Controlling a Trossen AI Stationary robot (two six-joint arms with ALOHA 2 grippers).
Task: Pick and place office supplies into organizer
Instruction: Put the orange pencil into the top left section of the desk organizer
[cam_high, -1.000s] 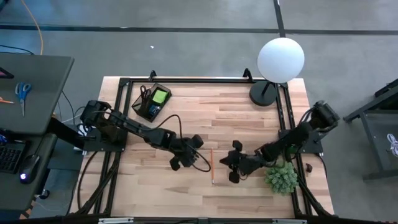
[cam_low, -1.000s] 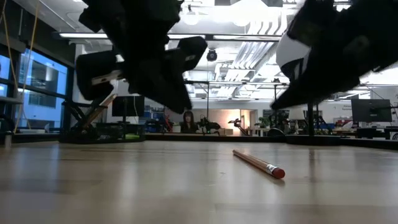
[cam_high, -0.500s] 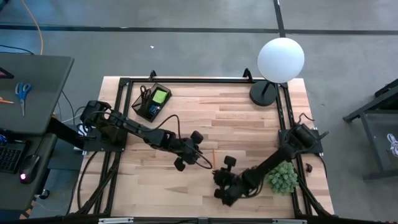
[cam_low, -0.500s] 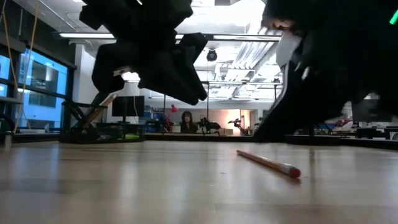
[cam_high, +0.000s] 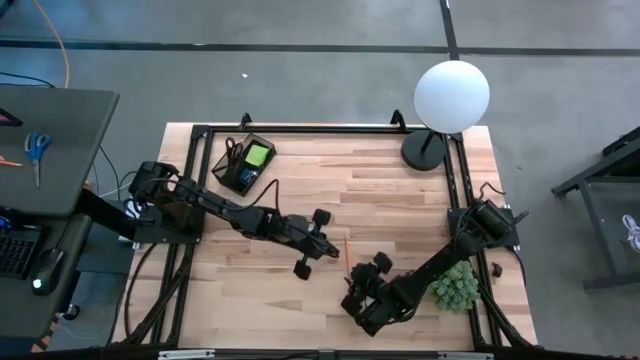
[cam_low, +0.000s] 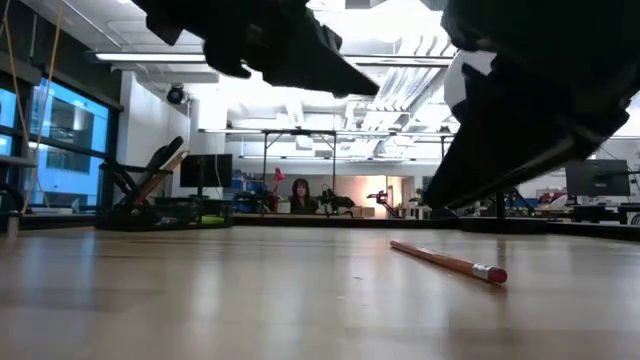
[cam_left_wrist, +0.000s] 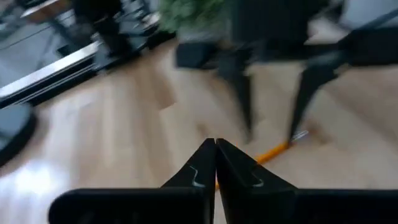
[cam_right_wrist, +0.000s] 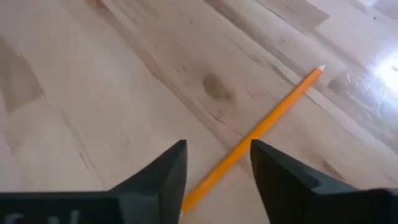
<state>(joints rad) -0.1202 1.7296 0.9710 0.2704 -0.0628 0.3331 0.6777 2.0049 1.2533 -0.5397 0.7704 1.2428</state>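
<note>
An orange pencil (cam_high: 347, 250) lies flat on the wooden table near its middle, red eraser end (cam_low: 495, 273) toward the near edge. My right gripper (cam_right_wrist: 217, 165) is open and low over that end, one finger on each side of the pencil (cam_right_wrist: 267, 118), touching nothing that I can see. My left gripper (cam_left_wrist: 216, 149) is shut with nothing in it. It hangs above the table just left of the pencil's pointed part (cam_high: 325, 246). The black organizer (cam_high: 243, 165) stands at the far left corner with a lime-green sticky-note pad (cam_high: 257, 155) and dark items in it.
A white globe lamp (cam_high: 452, 95) on a round black base (cam_high: 425, 150) stands at the far right corner. A small green bushy plant (cam_high: 453, 285) sits beside my right arm at the right edge. Blue-handled scissors (cam_high: 37, 150) lie on the side desk left of the table.
My right gripper has swung a little toward the table's near edge, turned, and come down over the pencil's eraser end. My left gripper has risen and rolled. The pencil's eraser end has slid a little toward the table's right.
</note>
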